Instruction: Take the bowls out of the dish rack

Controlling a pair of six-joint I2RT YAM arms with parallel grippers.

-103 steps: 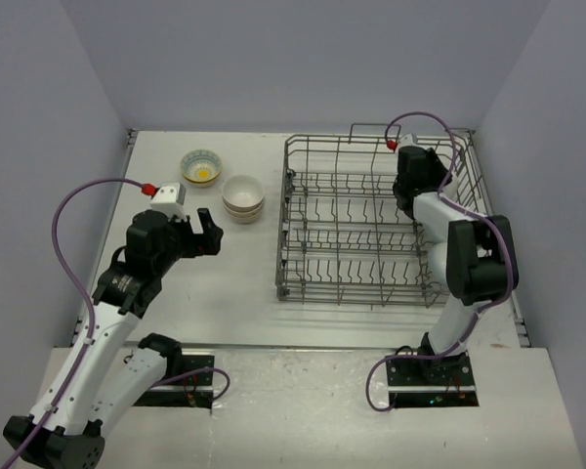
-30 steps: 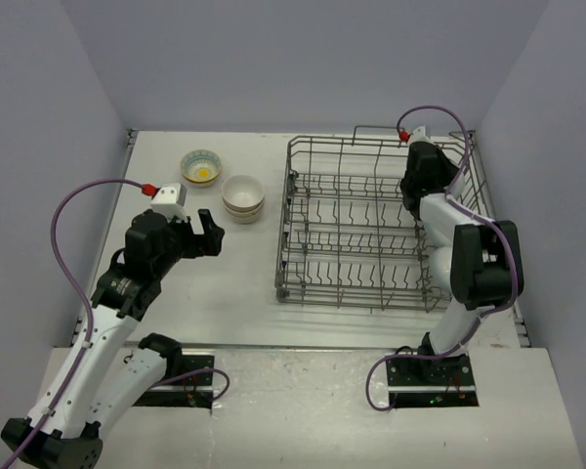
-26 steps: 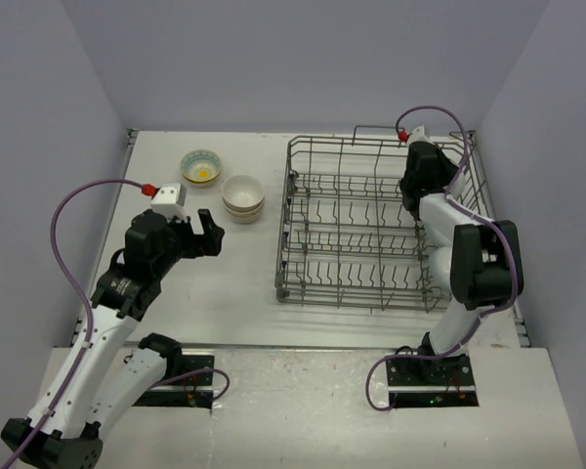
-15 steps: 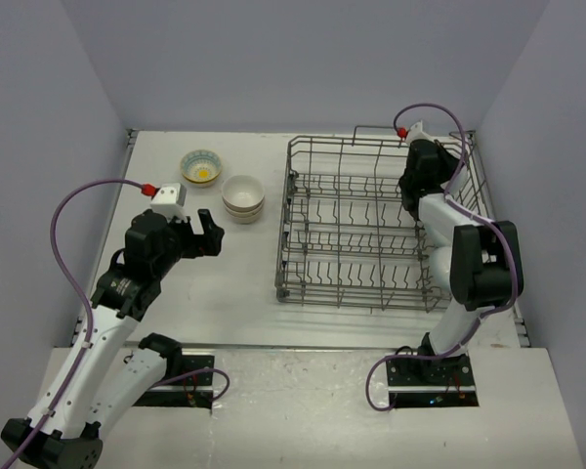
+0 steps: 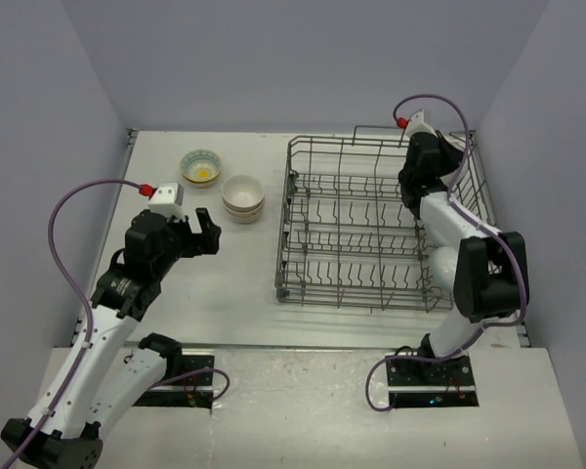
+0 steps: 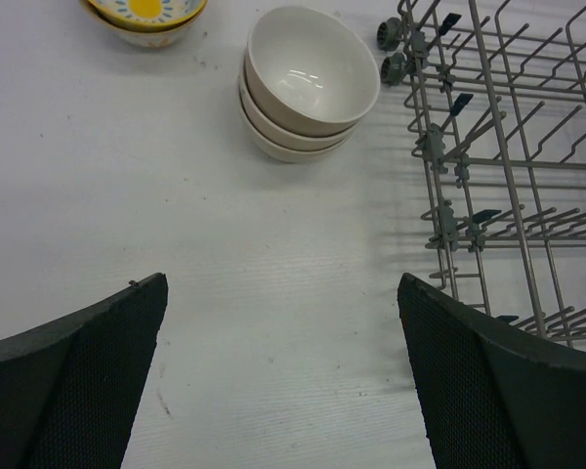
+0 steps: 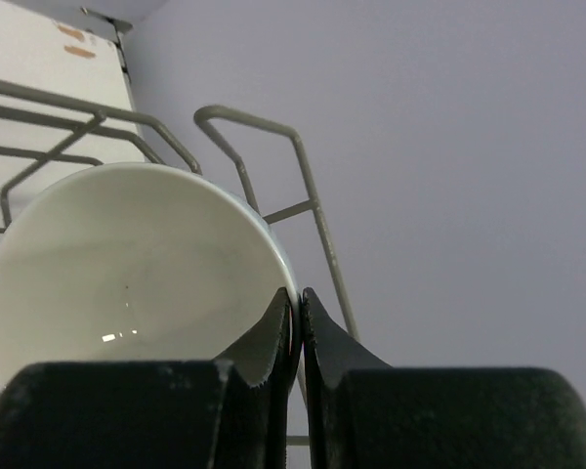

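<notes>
Within the right gripper [image 7: 296, 311] — a glossy, plain white bowl [image 7: 127, 264].

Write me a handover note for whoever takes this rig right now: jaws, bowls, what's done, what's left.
Left gripper: jaws open, empty, hovering over the table left of the dish rack.
Right gripper: jaws shut on the rim of a white bowl, at the rack's far right corner.
Done: a stack of white bowls and a patterned bowl sit on the table left of the rack.
Left: set the held bowl on the table. Another white bowl shows in the rack from above.
</notes>
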